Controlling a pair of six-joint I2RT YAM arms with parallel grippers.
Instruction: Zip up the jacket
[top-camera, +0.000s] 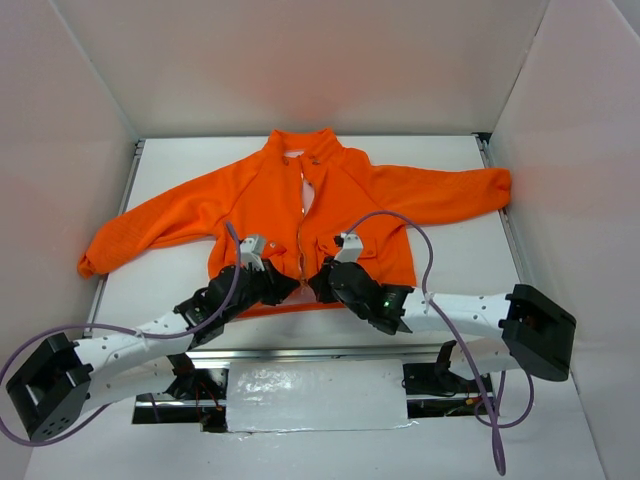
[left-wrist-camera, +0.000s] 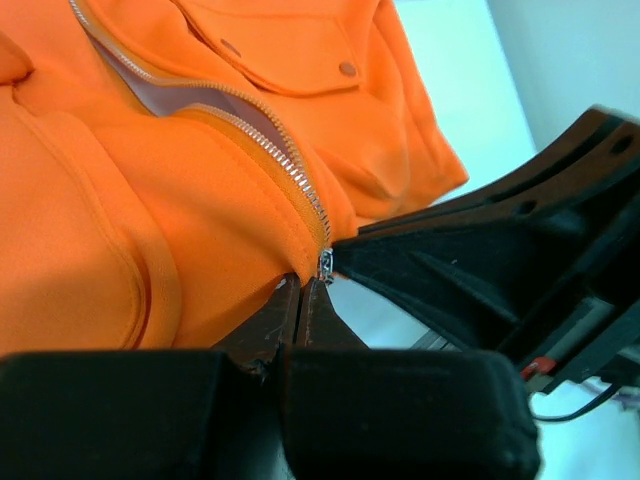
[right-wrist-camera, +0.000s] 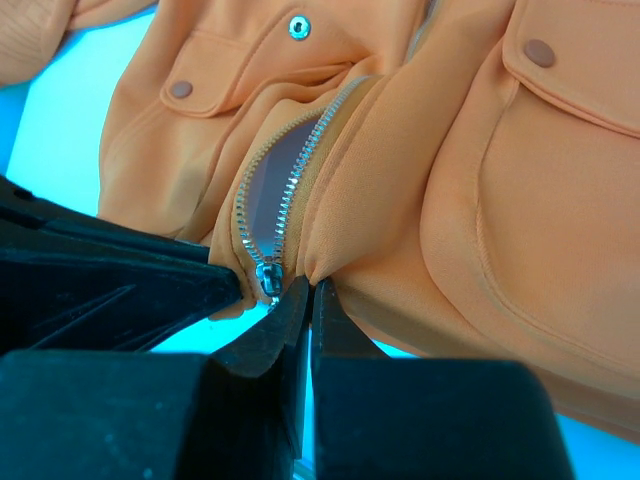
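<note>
The orange jacket (top-camera: 350, 200) lies flat on the white table, collar at the far side and hem toward the arms. Its pale zipper (top-camera: 303, 225) stands apart along most of the front. The slider (right-wrist-camera: 268, 277) sits at the very bottom by the hem, also seen as the slider (left-wrist-camera: 325, 265) in the left wrist view. My left gripper (left-wrist-camera: 300, 285) is shut, pinching the hem just left of the slider. My right gripper (right-wrist-camera: 308, 292) is shut on a fold of hem just right of it. In the top view the left gripper (top-camera: 285, 285) and right gripper (top-camera: 318, 285) almost touch.
White walls enclose the table on the left, back and right. Both sleeves spread out toward the side walls. Purple cables (top-camera: 425, 250) loop over the arms. A white taped patch (top-camera: 315, 395) lies at the near edge between the arm bases.
</note>
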